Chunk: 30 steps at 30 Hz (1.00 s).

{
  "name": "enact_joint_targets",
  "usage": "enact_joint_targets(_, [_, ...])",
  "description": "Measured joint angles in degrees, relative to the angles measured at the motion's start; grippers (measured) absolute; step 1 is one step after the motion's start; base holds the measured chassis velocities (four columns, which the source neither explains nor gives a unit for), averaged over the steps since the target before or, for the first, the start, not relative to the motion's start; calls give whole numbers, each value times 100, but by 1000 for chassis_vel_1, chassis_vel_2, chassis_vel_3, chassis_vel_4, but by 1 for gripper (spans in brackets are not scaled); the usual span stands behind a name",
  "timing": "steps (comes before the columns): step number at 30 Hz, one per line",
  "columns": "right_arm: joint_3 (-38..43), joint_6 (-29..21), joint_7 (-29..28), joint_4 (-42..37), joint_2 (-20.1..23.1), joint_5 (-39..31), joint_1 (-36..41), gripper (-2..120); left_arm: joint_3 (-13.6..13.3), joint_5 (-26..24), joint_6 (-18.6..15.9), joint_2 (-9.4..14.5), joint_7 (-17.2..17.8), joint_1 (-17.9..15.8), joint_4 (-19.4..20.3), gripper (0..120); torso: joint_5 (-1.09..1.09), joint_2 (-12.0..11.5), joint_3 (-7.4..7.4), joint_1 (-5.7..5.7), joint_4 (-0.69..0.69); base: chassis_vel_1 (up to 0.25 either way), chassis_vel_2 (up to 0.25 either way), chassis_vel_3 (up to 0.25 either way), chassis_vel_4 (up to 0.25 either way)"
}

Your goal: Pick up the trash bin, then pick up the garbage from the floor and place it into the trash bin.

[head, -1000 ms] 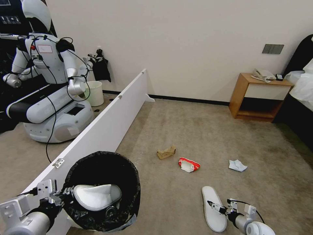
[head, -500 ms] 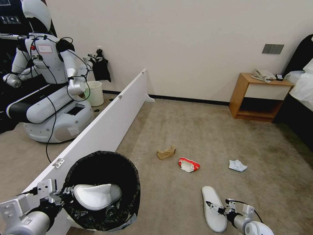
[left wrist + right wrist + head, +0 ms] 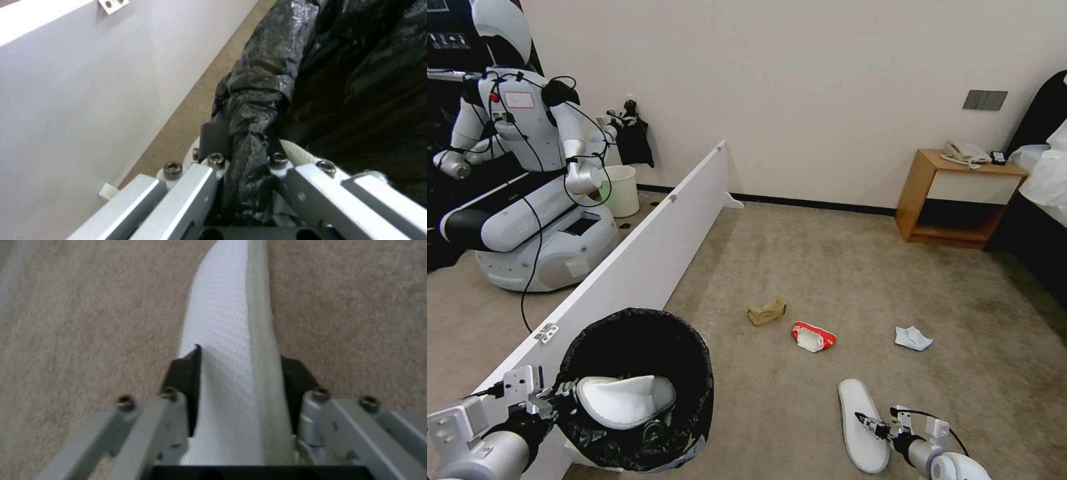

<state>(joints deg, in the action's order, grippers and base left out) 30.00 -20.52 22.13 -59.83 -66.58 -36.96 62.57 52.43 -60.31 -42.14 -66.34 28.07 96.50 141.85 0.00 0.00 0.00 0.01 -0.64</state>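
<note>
The trash bin (image 3: pixel 635 393) is held by its bag-covered rim, pinched in the left gripper (image 3: pixel 560 395); the right gripper (image 3: pixel 872 425), part open, straddles a slipper (image 3: pixel 860 423) on the floor; the slipper may be dropped if only its thin edge is caught.

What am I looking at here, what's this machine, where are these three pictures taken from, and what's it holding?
It is a wheeled robot with two arms. The wide picture comes from a camera on its head; the two close-ups come from cameras on its wrists. Its left end effector is shut on the rim of the trash bin, which is lined with a black bag and already holds a white slipper. Its right end effector straddles the edge of a second slipper lying on the carpet; the pads sit on both sides, but whether they pinch it is unclear. Farther off on the floor lie a brown paper scrap, a red-white packet and a pale blue mask.
</note>
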Motion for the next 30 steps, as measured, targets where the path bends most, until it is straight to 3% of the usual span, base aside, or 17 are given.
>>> enact_joint_targets(8, [6, 0, 18, -65, 33, 23, 40, 2, -3, 3, 0, -2, -1, -1, 3, 1, 0, 0, 0, 0, 0, 0, 0, 0, 0])
enact_joint_targets(20, [198, 258, 96, -550, 190, 219, 228, 2, -22, -26, 0, 11, 1, -4, 7, 1, 0, 0, 0, 0, -1, 0, 0, 0, 0])
enact_joint_targets(30, [312, 1630, 621, -2617, 588, 17, 521, 2, -59, -177, 0, 54, 55, 40, 18, 1, -1, 0, 0, 0, -1, 0, 0, 0, 0])
